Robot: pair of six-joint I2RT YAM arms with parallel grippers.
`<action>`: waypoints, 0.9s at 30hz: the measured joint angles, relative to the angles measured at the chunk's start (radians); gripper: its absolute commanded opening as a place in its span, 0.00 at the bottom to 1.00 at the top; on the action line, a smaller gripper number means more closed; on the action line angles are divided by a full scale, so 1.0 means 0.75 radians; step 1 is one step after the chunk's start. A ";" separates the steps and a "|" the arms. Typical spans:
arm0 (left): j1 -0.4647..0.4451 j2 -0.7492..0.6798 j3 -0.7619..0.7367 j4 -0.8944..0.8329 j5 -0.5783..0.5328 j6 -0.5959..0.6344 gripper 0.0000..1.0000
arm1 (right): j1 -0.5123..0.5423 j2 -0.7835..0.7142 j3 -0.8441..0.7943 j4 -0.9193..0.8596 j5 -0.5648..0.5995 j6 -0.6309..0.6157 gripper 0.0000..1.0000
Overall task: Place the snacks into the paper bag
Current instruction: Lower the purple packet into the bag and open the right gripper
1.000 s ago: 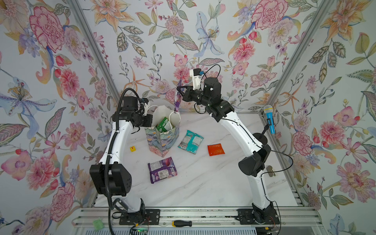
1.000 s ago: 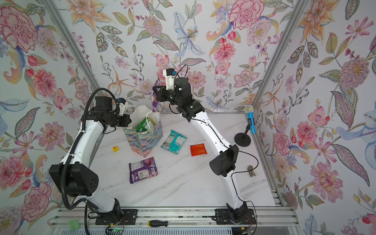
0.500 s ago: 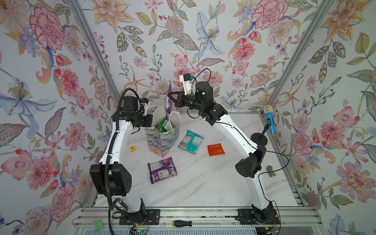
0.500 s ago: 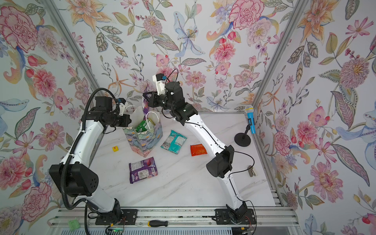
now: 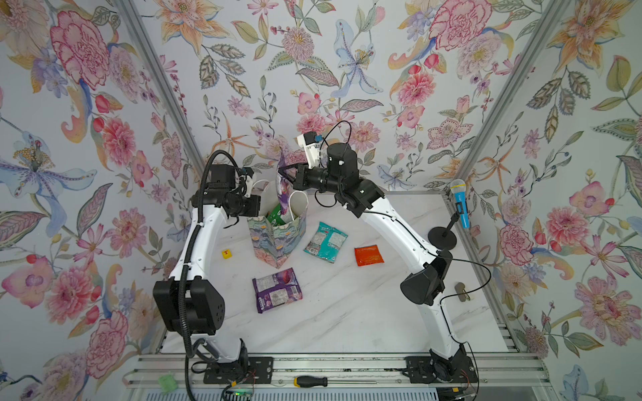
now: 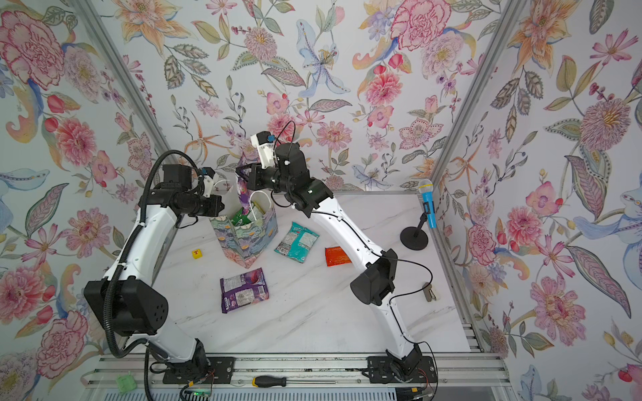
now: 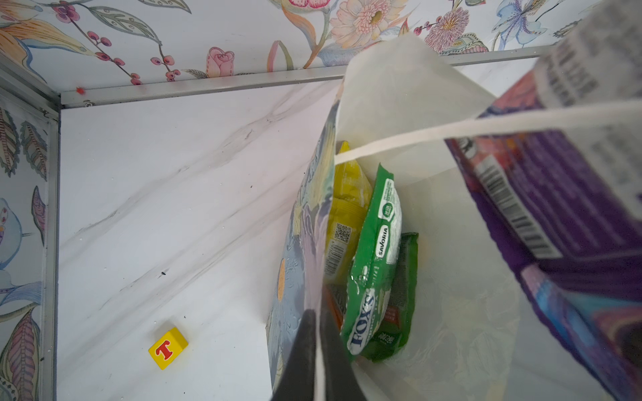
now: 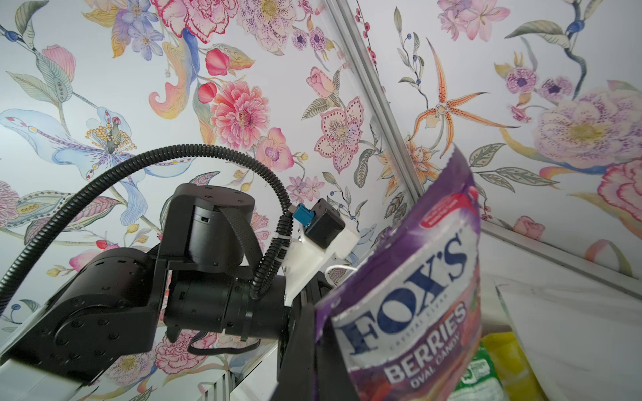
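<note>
The paper bag (image 5: 278,239) stands upright at the back of the table, its mouth open. My left gripper (image 7: 317,333) is shut on the bag's left wall (image 7: 302,243) at the rim. Inside lie a green FOX'S pouch (image 7: 375,270) and a yellow pouch (image 7: 347,208). My right gripper (image 8: 318,347) is shut on a purple FOX'S Berries pouch (image 8: 410,302), which hangs upright just over the bag's mouth in both top views (image 5: 283,184) (image 6: 243,189). On the table lie a teal pouch (image 5: 326,242), an orange-red packet (image 5: 369,255) and another purple pouch (image 5: 277,290).
A yellow cube with a red T (image 5: 227,254) sits left of the bag. A blue toy microphone on a black stand (image 5: 458,205) is at the back right. A screwdriver (image 5: 309,381) lies on the front rail. Wallpapered walls close in on three sides.
My right arm has swung left with the purple pouch, from right of the bag to over its mouth. The left arm and the bag have stayed put.
</note>
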 measured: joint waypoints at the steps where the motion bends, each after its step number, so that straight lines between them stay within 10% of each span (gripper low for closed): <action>1: 0.000 0.000 0.000 0.001 0.000 0.000 0.06 | 0.005 0.001 0.000 0.000 -0.001 0.000 0.00; 16: 0.000 0.000 0.000 0.000 0.000 0.000 0.06 | 0.025 0.067 -0.001 0.004 -0.009 0.026 0.00; 22: 0.000 0.000 0.000 0.000 0.000 0.000 0.06 | 0.017 0.114 0.000 0.028 -0.012 0.050 0.36; 27: 0.000 -0.003 -0.001 0.000 0.000 0.000 0.06 | -0.011 0.112 0.000 0.036 -0.010 0.064 0.42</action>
